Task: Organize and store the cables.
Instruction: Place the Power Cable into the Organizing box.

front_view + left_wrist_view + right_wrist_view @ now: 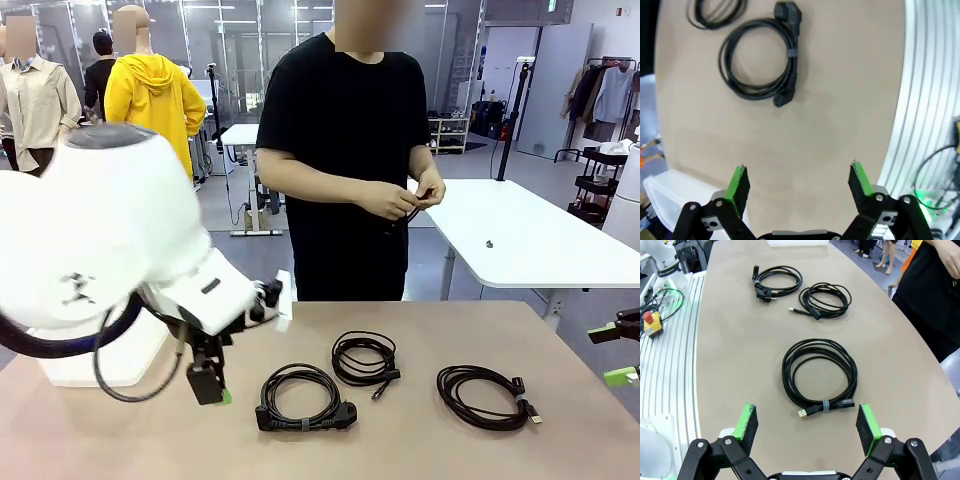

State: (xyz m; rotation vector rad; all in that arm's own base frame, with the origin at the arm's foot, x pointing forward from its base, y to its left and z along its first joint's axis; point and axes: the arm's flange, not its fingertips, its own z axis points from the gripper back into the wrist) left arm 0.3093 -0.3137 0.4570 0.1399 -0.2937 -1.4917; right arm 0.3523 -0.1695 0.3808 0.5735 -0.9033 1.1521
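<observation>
Cables (305,422) lie coiled on tan table (450,450) (white desk (540,240) behind).

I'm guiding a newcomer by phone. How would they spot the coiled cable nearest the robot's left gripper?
On the tan table, three black coils lie in a row before the person. Take the left coil, nearest the robot's left gripper. It alone ends in thick, chunky plugs; the middle coil and right coil have slim ones.
</observation>
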